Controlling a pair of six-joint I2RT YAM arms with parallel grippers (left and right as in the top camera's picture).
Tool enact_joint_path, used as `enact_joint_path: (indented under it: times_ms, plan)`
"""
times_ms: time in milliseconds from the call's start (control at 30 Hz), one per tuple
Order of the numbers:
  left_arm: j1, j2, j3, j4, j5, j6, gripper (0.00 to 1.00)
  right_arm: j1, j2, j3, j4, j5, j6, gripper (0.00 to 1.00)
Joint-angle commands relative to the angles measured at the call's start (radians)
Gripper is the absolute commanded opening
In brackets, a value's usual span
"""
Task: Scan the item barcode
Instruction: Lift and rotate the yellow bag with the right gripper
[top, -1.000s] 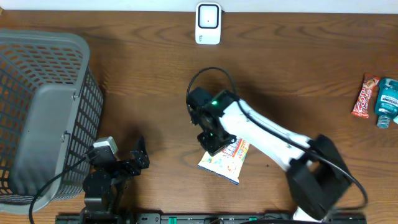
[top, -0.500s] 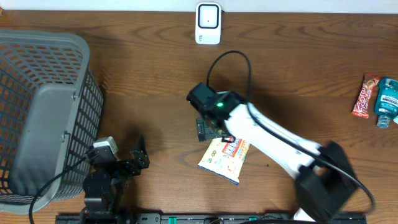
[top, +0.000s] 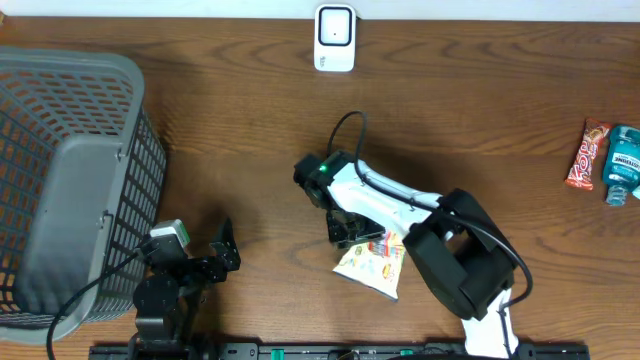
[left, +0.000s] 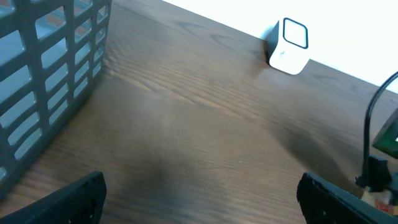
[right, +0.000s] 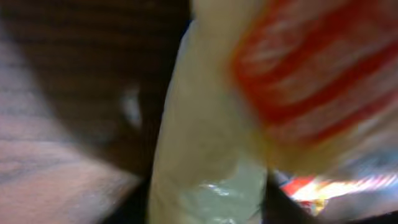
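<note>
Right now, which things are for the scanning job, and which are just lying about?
For the job:
snack packet
white scanner box at the table's far edge
right gripper, down at the packet

Just lying about:
grey basket
red candy bar
blue bottle
left gripper, open, beside the grey basket

The right wrist view is badly blurred: a pale yellow plastic snack packet with red print (right: 211, 124) fills its middle and right, its lettering unreadable and its edges cut off by the frame. From overhead, the right gripper (top: 350, 232) covers the packet's upper end, so how its jaws stand cannot be told. The grey plastic mesh basket (top: 60, 70) runs off the left edge. In the left wrist view, the left gripper (left: 202, 202) shows only two dark jaw tips, cut off at the bottom edge.
</note>
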Motion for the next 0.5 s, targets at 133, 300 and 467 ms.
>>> enact_joint_path:
  times_ms: [133,300,467]
  plan:
    - [0.003,-0.003,-0.006,0.001,0.010,-0.010,0.98,-0.048,0.063,0.037,0.034,-0.201,-0.265,0.01]
    - [0.003,-0.003,-0.006,0.001,0.010,-0.010,0.98,-0.150,-0.081,0.106,0.009,-0.772,-0.839,0.01]
    - [0.003,-0.003,-0.006,0.001,0.010,-0.010,0.98,-0.248,-0.189,0.107,-0.134,-1.110,-1.247,0.01]
